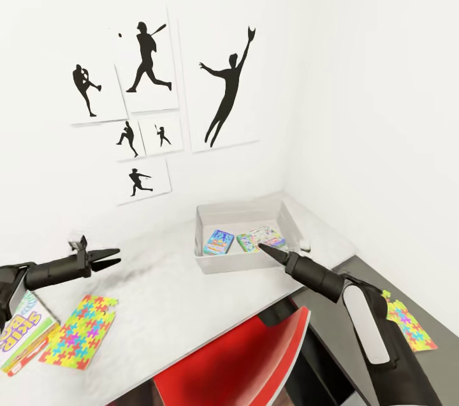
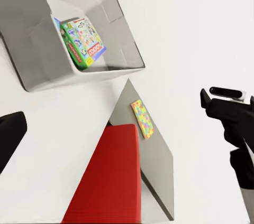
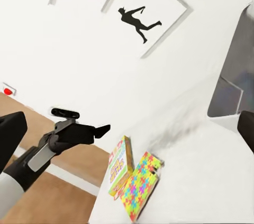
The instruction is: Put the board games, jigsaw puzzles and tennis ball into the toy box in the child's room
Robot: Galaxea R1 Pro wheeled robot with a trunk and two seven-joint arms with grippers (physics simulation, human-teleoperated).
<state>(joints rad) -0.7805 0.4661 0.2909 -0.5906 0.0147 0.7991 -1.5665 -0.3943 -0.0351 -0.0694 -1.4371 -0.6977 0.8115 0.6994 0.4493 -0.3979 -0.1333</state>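
Toys still out: one puzzle [image 1: 78, 331] and one boxed game [image 1: 22, 331], cut off by the frame edge, lie nearest on the worktop [image 1: 172, 291]. A second puzzle [image 1: 409, 324] lies on the dark grey surface to the right, partly hidden. Left fingers [image 1: 109, 258] parted, empty; right fingers [image 1: 265, 249] also parted, empty. Farther, two pastel games [image 1: 245, 239] lie in the grey box [image 1: 210, 262].
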